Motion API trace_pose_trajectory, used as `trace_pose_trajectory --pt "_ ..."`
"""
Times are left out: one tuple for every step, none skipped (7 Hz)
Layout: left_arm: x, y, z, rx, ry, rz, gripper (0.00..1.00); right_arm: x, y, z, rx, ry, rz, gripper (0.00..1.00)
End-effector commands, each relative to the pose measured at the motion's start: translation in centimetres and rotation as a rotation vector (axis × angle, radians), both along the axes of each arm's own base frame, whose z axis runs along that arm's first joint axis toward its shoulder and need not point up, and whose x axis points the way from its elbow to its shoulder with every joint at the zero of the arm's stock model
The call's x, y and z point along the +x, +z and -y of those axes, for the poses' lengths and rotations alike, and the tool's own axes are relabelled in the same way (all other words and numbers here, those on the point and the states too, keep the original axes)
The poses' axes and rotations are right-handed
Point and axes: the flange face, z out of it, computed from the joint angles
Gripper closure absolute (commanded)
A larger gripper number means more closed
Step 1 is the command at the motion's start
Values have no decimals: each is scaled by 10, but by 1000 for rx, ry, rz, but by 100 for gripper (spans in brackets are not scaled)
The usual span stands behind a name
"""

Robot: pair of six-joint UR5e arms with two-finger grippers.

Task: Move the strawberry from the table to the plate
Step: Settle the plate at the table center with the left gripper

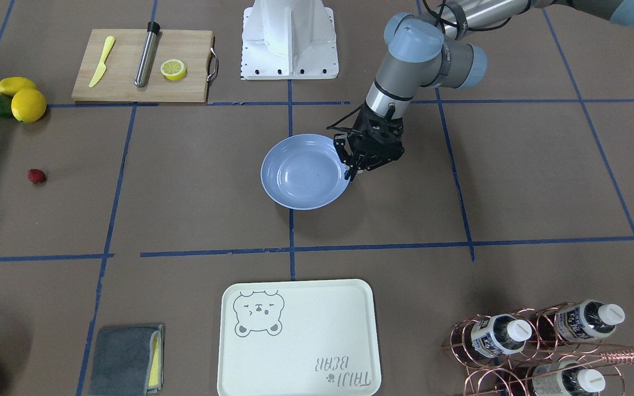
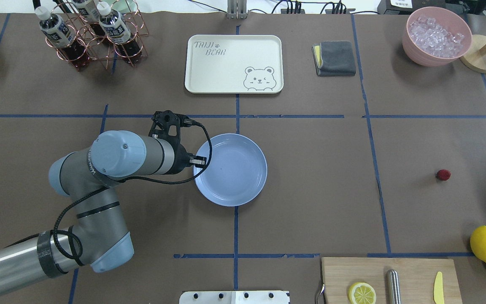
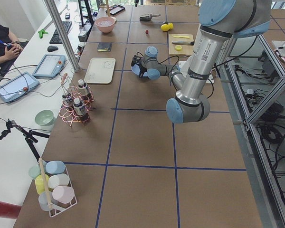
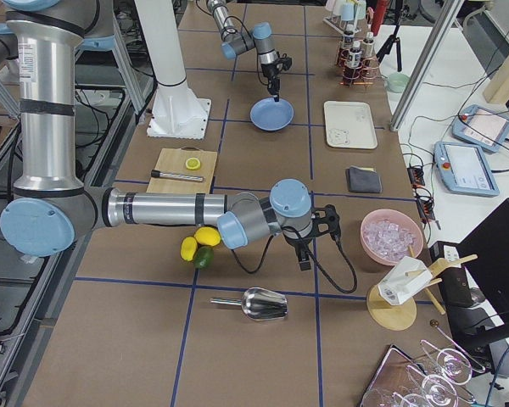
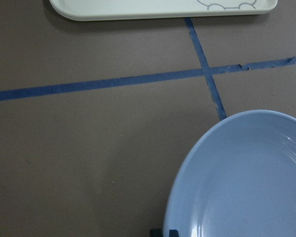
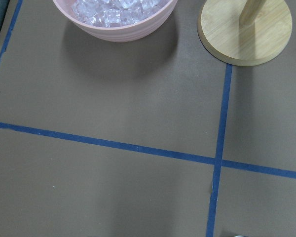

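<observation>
One strawberry (image 1: 36, 176) lies well apart from the left gripper (image 1: 351, 175); it seems closed at the plate (image 1: 295, 181) rim.

**A:** Colour rundown? Table (image 1: 196, 187) is brown with a blue tape grid, plate (image 1: 295, 187) is pale blue, strawberry (image 1: 36, 176) is dark red.

**B:** Yep. Tray (image 1: 306, 341) is cream with a grey bear print and grey lettering. Board (image 1: 121, 82) is light wood, knife (image 1: 101, 61) and lemon half (image 1: 174, 69) are yellow. Lemons (image 1: 28, 104) are yellow too. Cloth (image 1: 121, 360) is grey over yellow, bowl (image 2: 420, 57) is pink. Arm (image 1: 416, 49) is grey with light blue caps, left gripper (image 1: 351, 176) is black.
</observation>
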Motion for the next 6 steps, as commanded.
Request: trace_pose_trajectory --pt "7 5 -1 -2 2 1 100 0 -1 0 0 1 0 0" --pt "6 4 -1 1 2 -4 100 0 0 0 0 1 -1 0" --pt "6 4 -1 0 2 -6 100 0 -1 0 1 0 0 0" --pt "7 5 0 0 2 -3 100 0 0 0 0 0 0 0" --pt "9 3 1 1 2 -4 100 0 0 0 0 0 0 0" --pt "10 1 0 1 3 -7 100 0 0 0 0 0 0 0"
